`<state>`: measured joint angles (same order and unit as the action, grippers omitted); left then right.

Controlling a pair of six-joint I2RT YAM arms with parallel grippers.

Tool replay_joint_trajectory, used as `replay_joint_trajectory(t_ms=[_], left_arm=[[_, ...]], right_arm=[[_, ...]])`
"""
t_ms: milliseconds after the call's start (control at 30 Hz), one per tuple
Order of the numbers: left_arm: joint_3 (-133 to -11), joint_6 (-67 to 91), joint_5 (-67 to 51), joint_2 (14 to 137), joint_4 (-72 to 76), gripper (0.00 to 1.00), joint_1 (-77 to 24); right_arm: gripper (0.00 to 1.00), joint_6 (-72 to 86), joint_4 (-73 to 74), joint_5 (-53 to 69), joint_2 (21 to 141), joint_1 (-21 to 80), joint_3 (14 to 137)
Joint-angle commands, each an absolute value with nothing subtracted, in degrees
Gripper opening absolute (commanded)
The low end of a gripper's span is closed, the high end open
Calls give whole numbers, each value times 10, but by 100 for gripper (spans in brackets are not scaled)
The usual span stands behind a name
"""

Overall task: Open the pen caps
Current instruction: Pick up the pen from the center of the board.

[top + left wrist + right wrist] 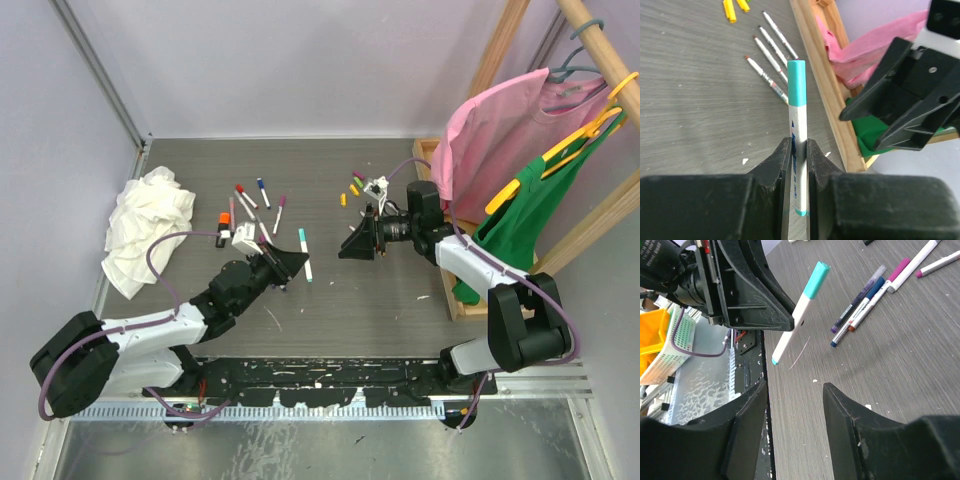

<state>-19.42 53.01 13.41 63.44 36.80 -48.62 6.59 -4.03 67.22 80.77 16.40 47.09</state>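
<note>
Left fingers (781, 162) clamp the pen (799, 130) barrel, teal cap (797, 82) held off the table (690, 125), aimed at the back of the table; our right fingers (840, 410) — part open, empty, not yet touching. We'd centre on the cap only, close firm, pull straight along the barrel — w/o bending.

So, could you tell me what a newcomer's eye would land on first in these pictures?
The left pincer, mid-table, grips a white pen with its teal cap on, and the open right pincer faces it. At the table's right edge, a pink garment and a green garment hang from a wooden rack.
</note>
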Motion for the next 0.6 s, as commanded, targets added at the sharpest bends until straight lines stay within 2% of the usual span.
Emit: replay_joint_trajectory(t_ms=[0, 267, 567], left_arm=[[-232, 511, 117, 663, 493, 0, -490], [-259, 508, 120, 732, 568, 0, -502], [-289, 481, 160, 785, 609, 0, -536]], right_arm=[[55, 109, -104, 681, 819, 171, 465], [58, 120, -133, 675, 835, 209, 455], [56, 276, -309, 641, 846, 214, 403]])
